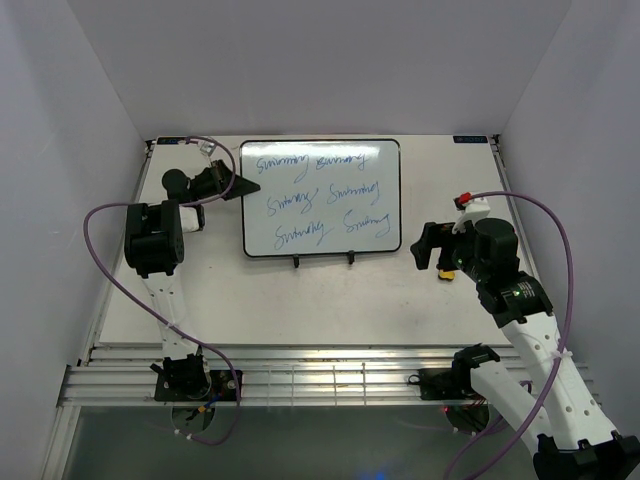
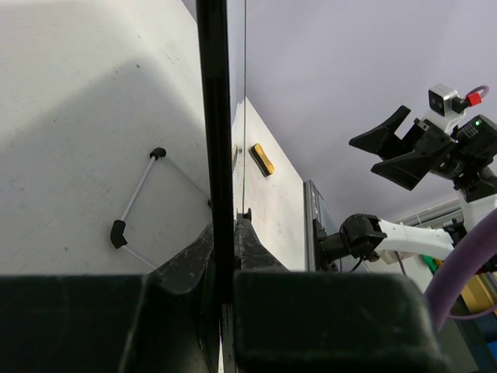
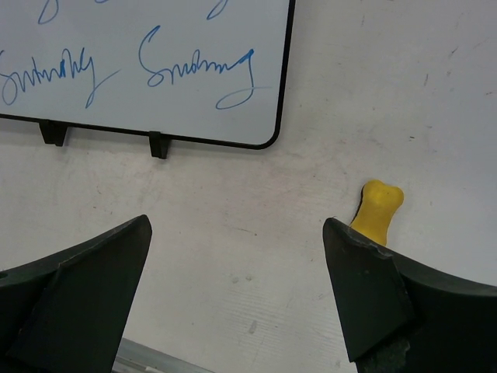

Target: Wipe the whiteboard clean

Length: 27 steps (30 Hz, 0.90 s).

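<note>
Whiteboard [image 1: 320,200] edge tight in left end effector [image 1: 247,187]; right end effector [image 3: 237,233] wide apart near eraser [image 3: 378,208].

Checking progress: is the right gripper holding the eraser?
No, the right gripper is open and the eraser lies on the table.

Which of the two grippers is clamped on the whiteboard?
The left gripper, shut on the left edge of the whiteboard; the right gripper hangs open, holding nothing.

Glossy white seen on whiteboard [image 1: 322,200], edged by thin black frame, marked with three rows of blue cursive. Eraser [image 3: 378,208], at right: yellow. Table [image 1: 300,300]: off-white. Cable [image 1: 86,230]: purple.
</note>
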Each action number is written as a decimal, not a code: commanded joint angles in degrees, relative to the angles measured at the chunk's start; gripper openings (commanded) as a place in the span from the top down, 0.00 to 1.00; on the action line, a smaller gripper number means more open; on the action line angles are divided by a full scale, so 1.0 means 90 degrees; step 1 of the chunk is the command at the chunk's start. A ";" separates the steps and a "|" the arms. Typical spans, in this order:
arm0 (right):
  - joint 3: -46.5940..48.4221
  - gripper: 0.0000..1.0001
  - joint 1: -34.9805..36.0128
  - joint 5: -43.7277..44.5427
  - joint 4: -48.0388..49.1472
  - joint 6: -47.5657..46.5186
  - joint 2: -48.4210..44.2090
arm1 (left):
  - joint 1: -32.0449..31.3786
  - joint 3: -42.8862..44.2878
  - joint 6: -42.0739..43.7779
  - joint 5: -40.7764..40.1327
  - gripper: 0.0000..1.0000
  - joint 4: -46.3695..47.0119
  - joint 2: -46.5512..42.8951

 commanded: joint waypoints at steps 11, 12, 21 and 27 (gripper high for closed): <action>-0.0065 0.04 0.0031 0.0694 0.0322 0.0207 -0.0143 | 0.0056 0.0143 -0.0464 -0.1340 1.00 0.1422 -0.0966; -0.0065 0.04 0.0031 0.0684 0.0331 0.0207 -0.0133 | 0.0066 0.0143 -0.0473 -0.1360 1.00 0.1432 -0.1014; -0.0094 0.04 0.0031 0.0626 0.0409 0.0216 -0.0075 | 0.0056 -0.0023 -0.0552 -0.1672 1.00 0.1627 -0.1307; -0.0124 0.04 0.0031 0.0615 0.0449 0.0216 -0.0026 | -0.0012 -0.0052 -0.0620 -0.2121 1.00 0.1686 -0.1512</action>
